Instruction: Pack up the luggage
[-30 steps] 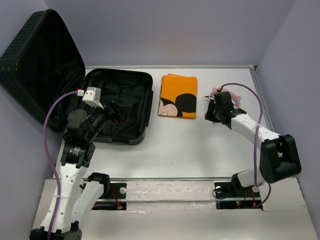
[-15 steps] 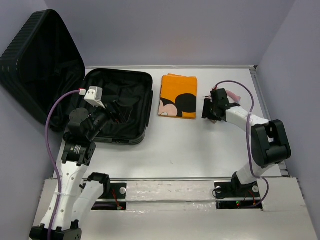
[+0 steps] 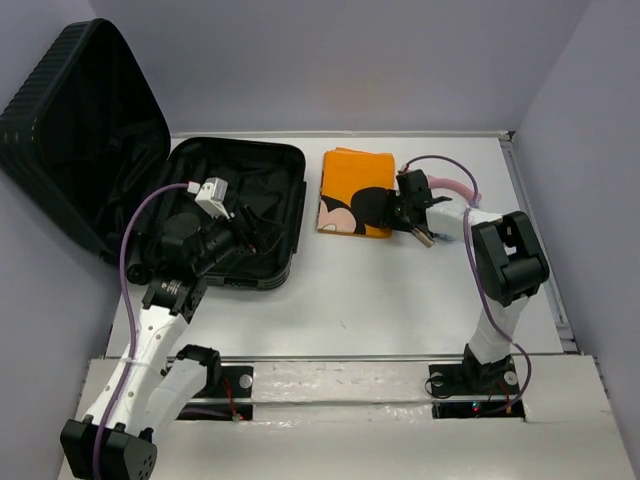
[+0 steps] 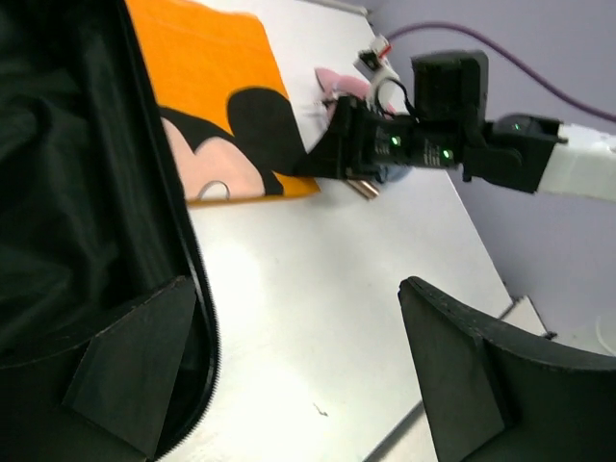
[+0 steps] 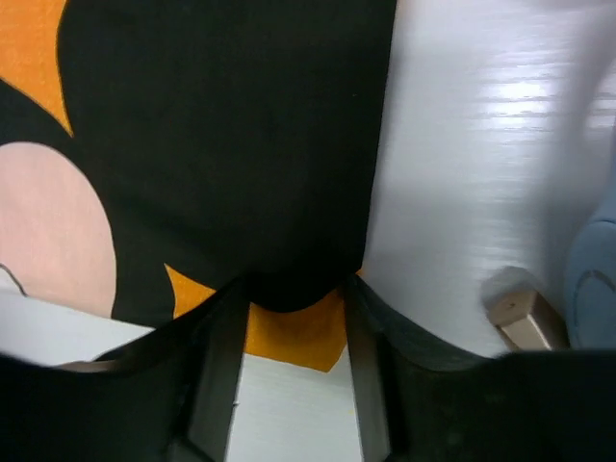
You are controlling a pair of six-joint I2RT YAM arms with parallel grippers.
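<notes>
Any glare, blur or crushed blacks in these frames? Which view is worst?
Top external: sharp, even light, soft shadows, but the luggage lining reads near-black with little detail. Left wrist: bright sheen on the table beside the luggage rim, and the left pincer is a dark silhouette. Right wrist: worst, soft at the edges, streaky glare top right, only the orange cloth fairly crisp.

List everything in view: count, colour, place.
luggage: one, black, far left of the table, open, lid raised by the left wall
folded cloth: one, orange with black and pink cartoon print, right of the luggage
pink item: one, pink, behind the right arm, kind unclear
tan piece: one, tan, small, beside the right gripper
table: one, white
left gripper: one, black, open, over the luggage's right edge
right gripper: one, black, fingers apart at the cloth's right edge
</notes>
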